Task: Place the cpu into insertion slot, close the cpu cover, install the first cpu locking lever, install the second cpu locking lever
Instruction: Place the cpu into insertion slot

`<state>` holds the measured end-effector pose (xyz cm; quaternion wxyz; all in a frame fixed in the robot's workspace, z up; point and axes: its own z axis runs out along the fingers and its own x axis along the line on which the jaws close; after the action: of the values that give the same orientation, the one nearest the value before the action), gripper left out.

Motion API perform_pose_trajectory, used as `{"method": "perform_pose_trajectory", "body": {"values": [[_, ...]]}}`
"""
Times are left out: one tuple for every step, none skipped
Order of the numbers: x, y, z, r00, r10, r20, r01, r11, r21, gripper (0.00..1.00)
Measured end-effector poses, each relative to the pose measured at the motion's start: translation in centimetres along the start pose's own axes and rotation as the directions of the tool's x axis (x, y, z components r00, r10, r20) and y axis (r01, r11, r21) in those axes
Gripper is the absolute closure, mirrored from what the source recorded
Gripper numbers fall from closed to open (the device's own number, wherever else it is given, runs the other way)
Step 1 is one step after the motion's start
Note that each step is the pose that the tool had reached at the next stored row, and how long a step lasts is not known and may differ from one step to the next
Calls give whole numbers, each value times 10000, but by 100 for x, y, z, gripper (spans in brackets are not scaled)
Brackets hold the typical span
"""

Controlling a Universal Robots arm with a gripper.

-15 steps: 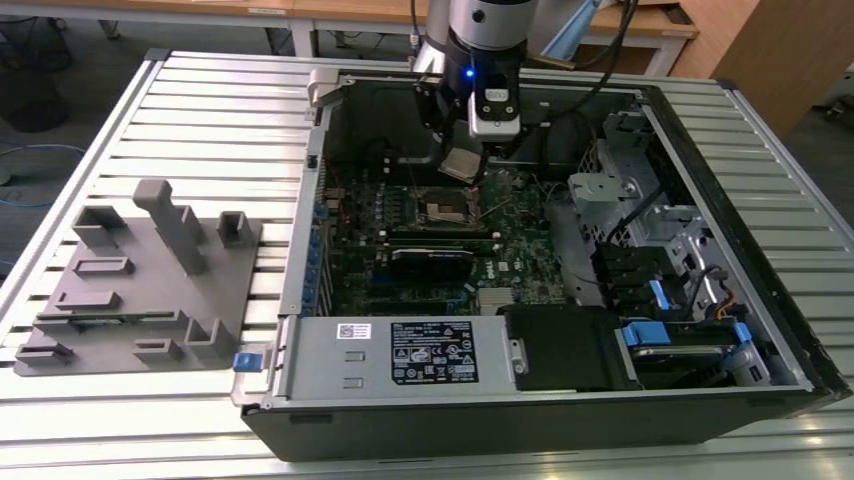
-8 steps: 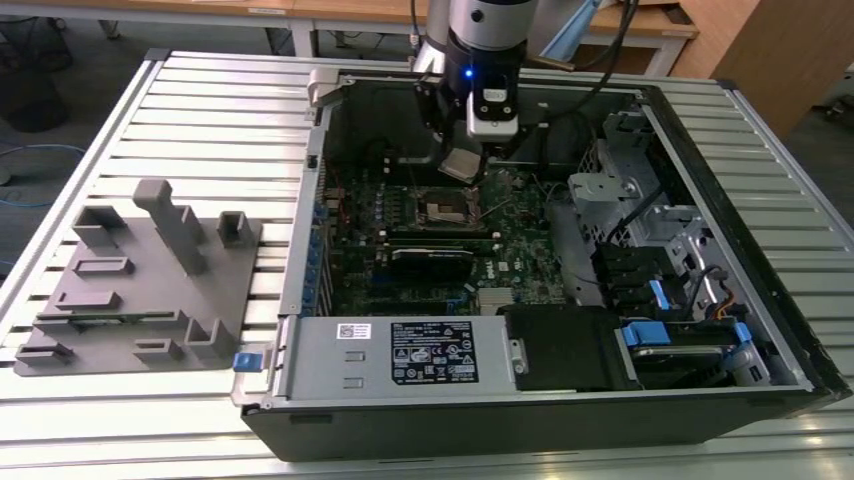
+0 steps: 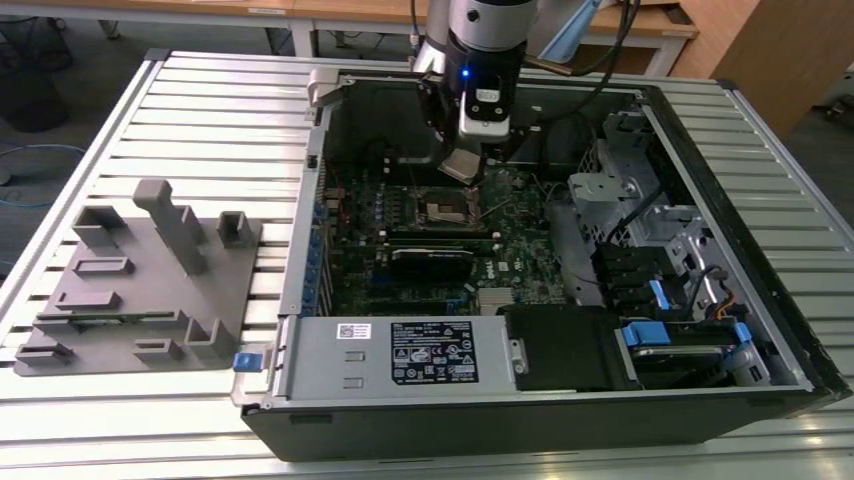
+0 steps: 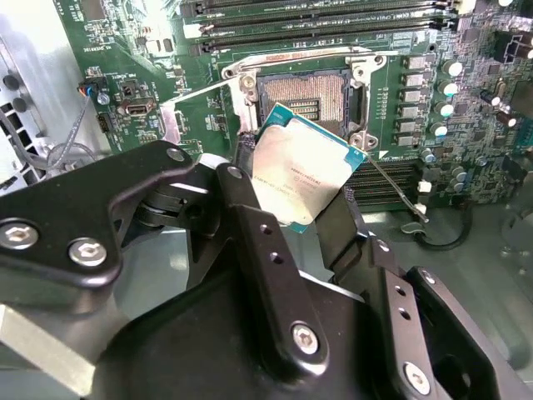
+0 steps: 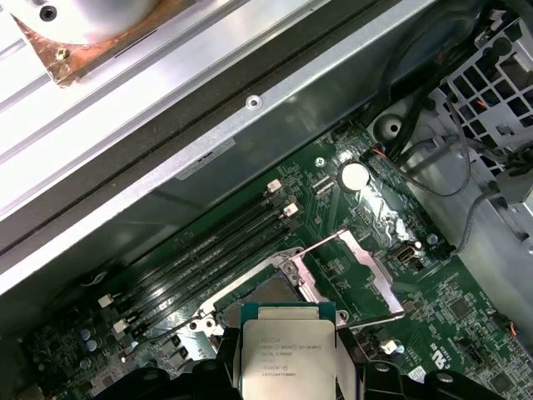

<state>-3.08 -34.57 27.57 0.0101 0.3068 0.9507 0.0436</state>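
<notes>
Second wrist view: is the hand [image 4: 293,204] closed on something?

Yes, it clamps the cpu [image 4: 304,167] by two opposite edges. The chip is tilted and hangs just above the insertion slot [image 4: 304,96].

How will the chip handle?

Light, stiff and flat, I think, but its smooth metal top can slip. The edges are the right place to hold. The slot's pin field looks fragile. The cpu cover [image 5: 376,271] stands open beside the slot.
</notes>
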Motion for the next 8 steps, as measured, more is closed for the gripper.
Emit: {"method": "perform_pose_trajectory", "body": {"values": [[0,0,0,10000,1,0,-1,10000,0,46],[0,0,0,10000,2,0,-2,10000,1,46],[0,0,0,10000,3,0,-3,10000,1,46],[0,0,0,10000,3,0,-3,10000,1,46],[0,0,0,10000,4,0,-4,10000,0,46],[0,0,0,10000,5,1,-5,10000,1,46],[0,0,0,10000,6,1,-6,10000,1,46],[0,0,0,10000,7,0,-7,10000,0,46]]}}
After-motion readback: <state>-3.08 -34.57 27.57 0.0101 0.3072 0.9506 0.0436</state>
